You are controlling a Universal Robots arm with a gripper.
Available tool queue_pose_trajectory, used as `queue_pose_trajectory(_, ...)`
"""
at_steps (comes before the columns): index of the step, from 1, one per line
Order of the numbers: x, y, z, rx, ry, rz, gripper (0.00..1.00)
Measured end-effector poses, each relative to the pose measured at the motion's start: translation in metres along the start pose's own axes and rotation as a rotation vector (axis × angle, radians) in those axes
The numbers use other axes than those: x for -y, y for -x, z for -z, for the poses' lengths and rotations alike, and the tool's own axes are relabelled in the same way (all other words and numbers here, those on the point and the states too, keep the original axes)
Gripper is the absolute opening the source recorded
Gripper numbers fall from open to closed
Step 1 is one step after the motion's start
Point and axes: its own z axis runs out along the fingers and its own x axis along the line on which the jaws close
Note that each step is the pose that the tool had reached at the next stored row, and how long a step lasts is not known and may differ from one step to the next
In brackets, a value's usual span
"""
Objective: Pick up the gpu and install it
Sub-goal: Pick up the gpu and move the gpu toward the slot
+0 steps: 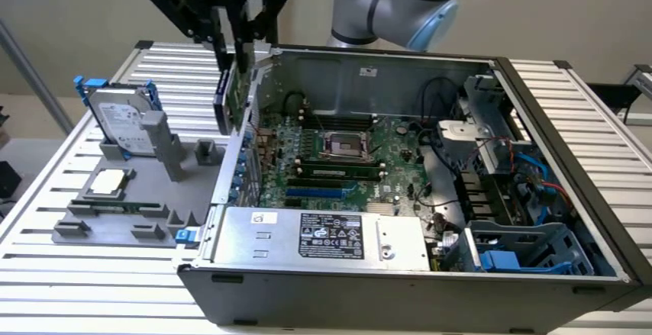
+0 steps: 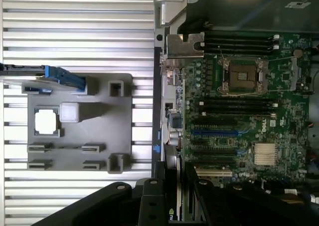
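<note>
Gripping the gpu [image 1: 232, 98] by its upper edge, the black gripper [image 1: 234, 49] hangs at the top of the exterior view with its fingers closed on the card. The card stands upright on edge in the air, dark face outward, with a thin green line of board along its side. It lies right at the wall of the open computer case [image 1: 367, 72] on the exterior view's left; whether it touches that wall cannot be told. Inside the case lie the green motherboard [image 1: 398, 140] and, nearer the camera, the grey power supply [image 1: 316, 236]. On the slatted table [image 1: 102, 289] to the exterior view's left of the case sits a grey fixture [image 1: 133, 198], which holds a hard drive [image 1: 117, 121] in a blue frame, propped upright, a square processor chip [image 1: 110, 182] and a narrow memory stick [image 1: 112, 207]. In the wrist view the gripper [image 2: 175, 196] shows as two black fingers [image 2: 149, 198] pressed on either side of the gpu [image 2: 172, 158], which is seen edge-on as a thin strip. That strip runs along the line where the case wall meets the motherboard [image 2: 239, 136], beside the row of expansion slots. The processor socket [image 2: 241, 76] lies further in on the board. The fixture [image 2: 99, 116] lies on the table [image 2: 75, 16] outside the wall, well apart from the card.
</note>
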Motion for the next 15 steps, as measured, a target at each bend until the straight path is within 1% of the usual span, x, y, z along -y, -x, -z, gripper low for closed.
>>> queue_pose_trajectory(6,0.0002,0.027,-0.0006,-0.0115,-0.0001,0.000,0.27)
queue_pose_trajectory(15,0.0003,0.068,-0.0037,-0.0249,-0.0003,-0.001,0.27)
